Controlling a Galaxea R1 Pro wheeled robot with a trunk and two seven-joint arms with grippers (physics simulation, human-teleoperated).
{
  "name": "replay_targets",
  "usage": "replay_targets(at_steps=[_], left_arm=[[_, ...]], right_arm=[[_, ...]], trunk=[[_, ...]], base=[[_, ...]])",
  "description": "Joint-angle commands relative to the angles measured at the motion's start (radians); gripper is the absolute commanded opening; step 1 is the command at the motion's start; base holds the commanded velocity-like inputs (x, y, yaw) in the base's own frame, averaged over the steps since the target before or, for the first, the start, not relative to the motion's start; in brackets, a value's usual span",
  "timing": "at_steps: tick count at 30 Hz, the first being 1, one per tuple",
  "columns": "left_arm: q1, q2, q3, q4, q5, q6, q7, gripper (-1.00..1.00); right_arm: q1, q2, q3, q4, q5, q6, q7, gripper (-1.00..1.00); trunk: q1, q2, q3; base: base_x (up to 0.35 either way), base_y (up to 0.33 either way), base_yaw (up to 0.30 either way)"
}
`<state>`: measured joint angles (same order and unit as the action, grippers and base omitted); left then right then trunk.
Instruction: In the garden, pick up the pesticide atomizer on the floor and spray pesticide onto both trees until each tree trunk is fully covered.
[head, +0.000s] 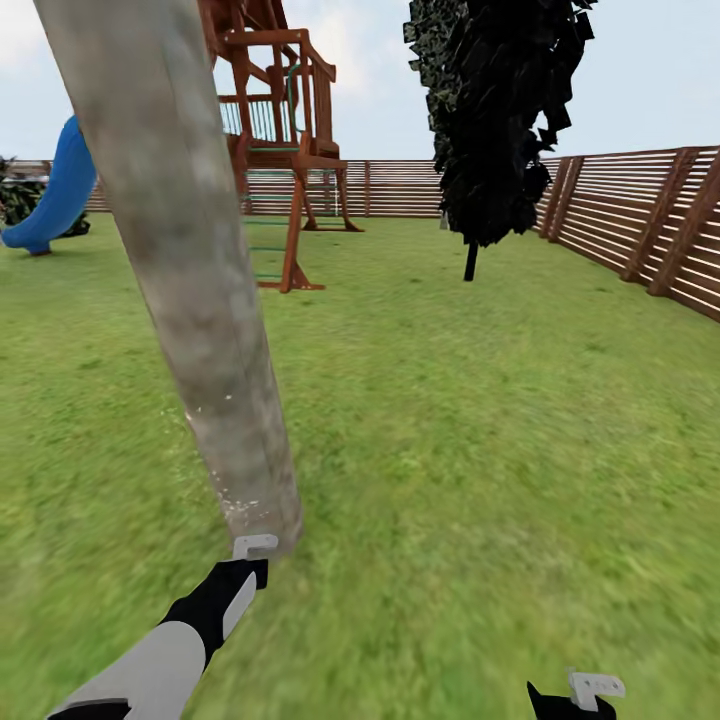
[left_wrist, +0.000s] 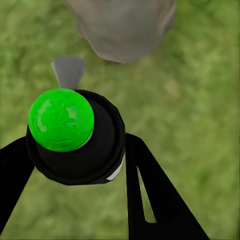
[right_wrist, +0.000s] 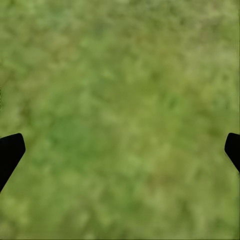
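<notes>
Atomizer (left_wrist: 75, 137) sits gripped in the left claw (left_wrist: 75, 165), near the trunk (head: 190, 290); aim higher, sweep slowly. Right claw (right_wrist: 120, 150) is open, holding nothing.

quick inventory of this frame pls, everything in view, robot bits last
tree trunk: 1, mottled pale grey-brown, close ahead at left
dark tree: 1, dark foliage, right of centre near fence
wooden fence: brown slats, back and right side
play tower: 1, red-brown wood, behind trunk
slide: 1, blue, far left
lawn: green, all around
pesticide atomizer: 1, dark with green top, between left fingers
left gripper: at trunk base, holding atomizer
right gripper: open, over grass
</notes>
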<state>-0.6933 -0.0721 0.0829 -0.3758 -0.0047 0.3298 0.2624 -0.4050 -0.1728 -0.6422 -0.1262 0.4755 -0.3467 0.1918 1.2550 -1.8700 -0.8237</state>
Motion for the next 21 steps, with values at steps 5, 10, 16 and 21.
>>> replay_targets(at_steps=[5,10,16,21], left_arm=[[0.000,0.000,0.000,0.000,0.000,0.000,0.000,-1.00],[0.000,0.000,0.000,0.000,-0.001,-0.001,0.000,-1.00],[0.000,0.000,0.000,0.000,-0.001,-0.001,0.000,-1.00],[0.000,0.000,0.000,0.000,-0.001,-0.001,0.000,-1.00]], right_arm=[[0.000,-0.001,-0.001,0.000,0.000,0.000,0.000,1.00],[0.000,-0.001,-0.001,-0.001,0.000,0.000,0.000,1.00],[0.000,0.001,0.000,0.000,0.000,0.000,0.000,1.00],[0.000,0.001,0.000,0.000,0.000,0.000,0.000,1.00]], trunk=[[0.000,0.000,0.000],[0.000,0.000,0.000],[0.000,0.000,0.000],[0.000,0.000,0.000]], base=[[0.161,-0.238,0.099],[0.055,-0.262,0.002],[0.001,-0.272,0.047],[0.000,-0.272,0.257]])
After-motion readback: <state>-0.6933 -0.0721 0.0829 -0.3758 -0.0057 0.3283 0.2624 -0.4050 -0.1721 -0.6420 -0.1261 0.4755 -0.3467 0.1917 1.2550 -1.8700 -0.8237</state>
